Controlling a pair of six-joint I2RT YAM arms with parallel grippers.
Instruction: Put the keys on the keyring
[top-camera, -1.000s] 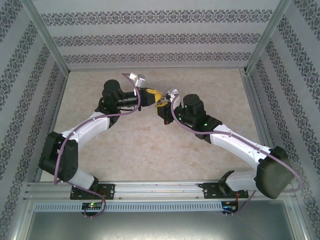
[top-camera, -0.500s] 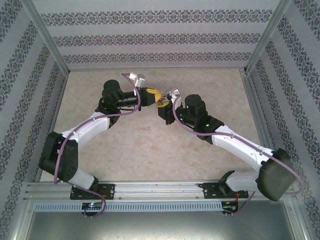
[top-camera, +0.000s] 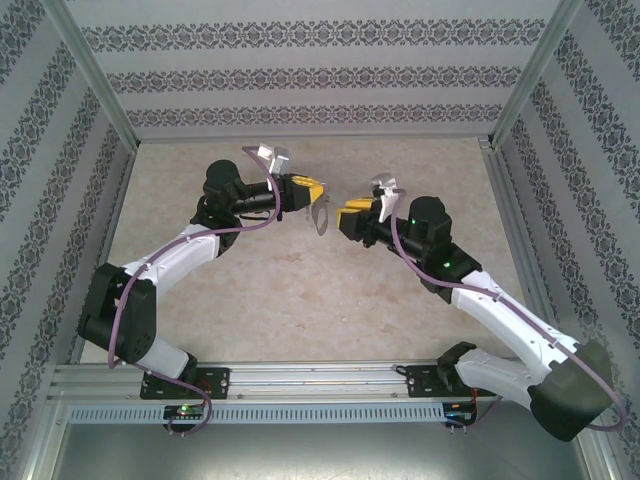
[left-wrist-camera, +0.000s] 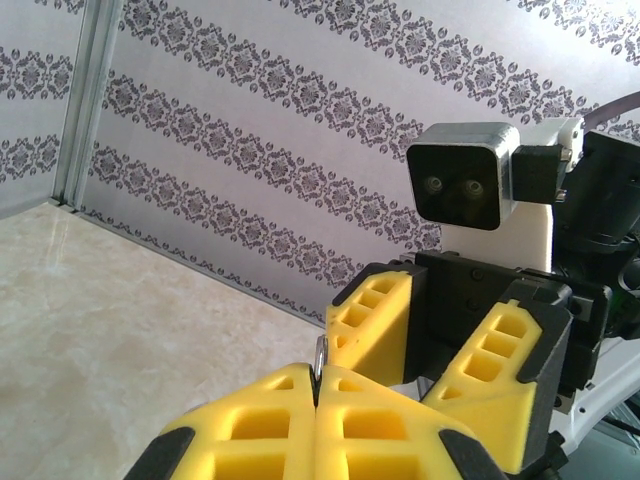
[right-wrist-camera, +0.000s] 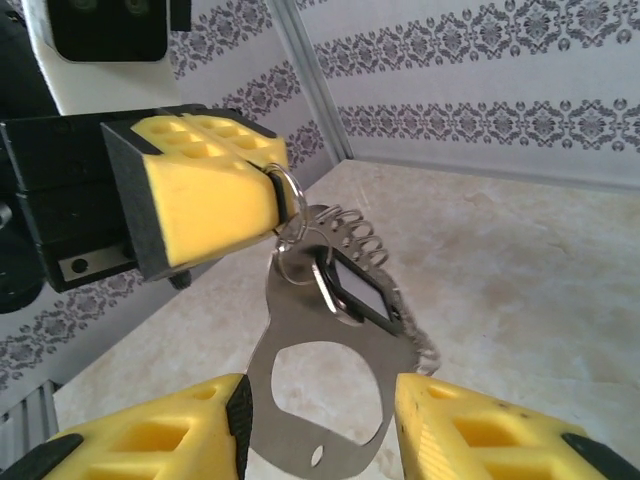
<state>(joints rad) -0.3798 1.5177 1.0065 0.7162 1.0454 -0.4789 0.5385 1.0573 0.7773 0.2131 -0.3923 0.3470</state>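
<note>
Dangling just below the left gripper (left-wrist-camera: 316, 405), whose jaws are clamped on its small top ring, the keyring (right-wrist-camera: 275, 320) hangs with the key (right-wrist-camera: 355, 288) against it. The right gripper (top-camera: 352, 215) holds its jaws apart, flanking the lower end. It looks light, stiff, slick and swing-prone; pinch the flat plate.

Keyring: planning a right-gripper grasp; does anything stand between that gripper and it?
Nothing visible does. The flat grey metal oval keyring hangs from the shut left gripper, in open air just ahead of the open right gripper.
</note>
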